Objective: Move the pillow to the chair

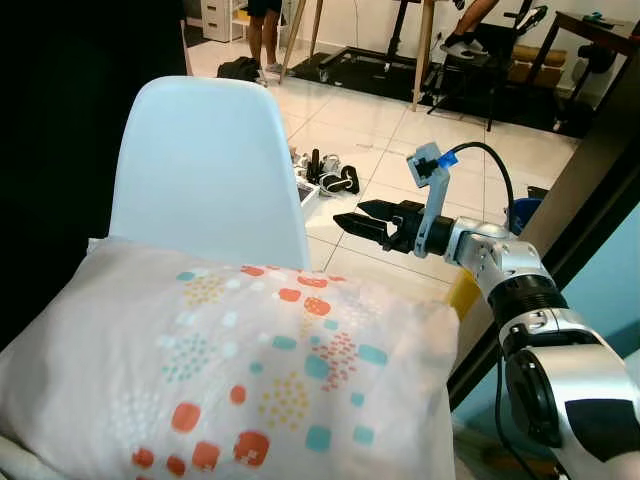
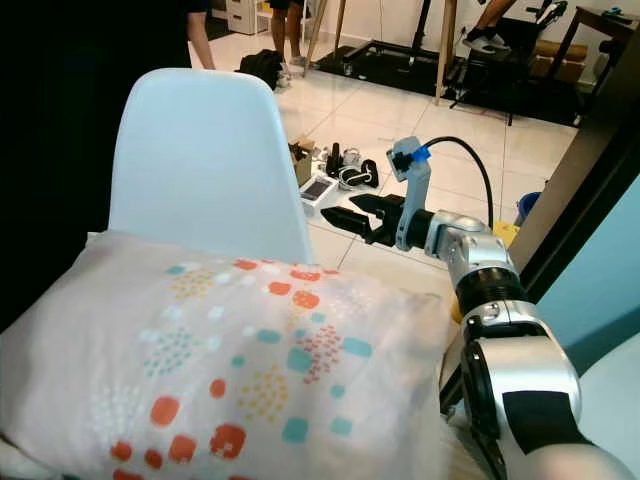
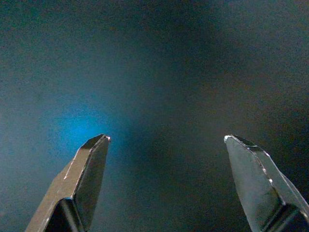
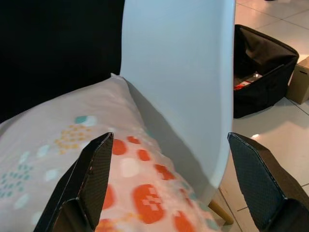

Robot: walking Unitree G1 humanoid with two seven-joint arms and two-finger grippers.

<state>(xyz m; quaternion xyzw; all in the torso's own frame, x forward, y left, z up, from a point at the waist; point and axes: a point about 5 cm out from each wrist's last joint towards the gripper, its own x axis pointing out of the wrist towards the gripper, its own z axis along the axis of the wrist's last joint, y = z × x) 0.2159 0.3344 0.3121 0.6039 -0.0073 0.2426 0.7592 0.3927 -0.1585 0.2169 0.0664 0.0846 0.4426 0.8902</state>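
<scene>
A white pillow (image 1: pixel 240 370) with orange, teal and yellow dot patterns lies against the back of a white plastic chair (image 1: pixel 205 170). My right gripper (image 1: pixel 350 222) hovers open to the right of the chair back, above the pillow's right corner, holding nothing. In the right wrist view the open fingers (image 4: pixel 91 169) frame the pillow (image 4: pixel 72 140) and the chair back (image 4: pixel 183 82). My left gripper (image 3: pixel 164 140) is open in the left wrist view, facing a dark blurred surface.
Tiled floor (image 1: pixel 370 150) beyond the chair carries scattered small items (image 1: pixel 330 175) and a black bag (image 4: pixel 260 72). A person's legs (image 1: pixel 262 30) stand at the back. A dark panel (image 1: pixel 590 190) leans at the right. Exercise gear (image 1: pixel 480 50) stands far back.
</scene>
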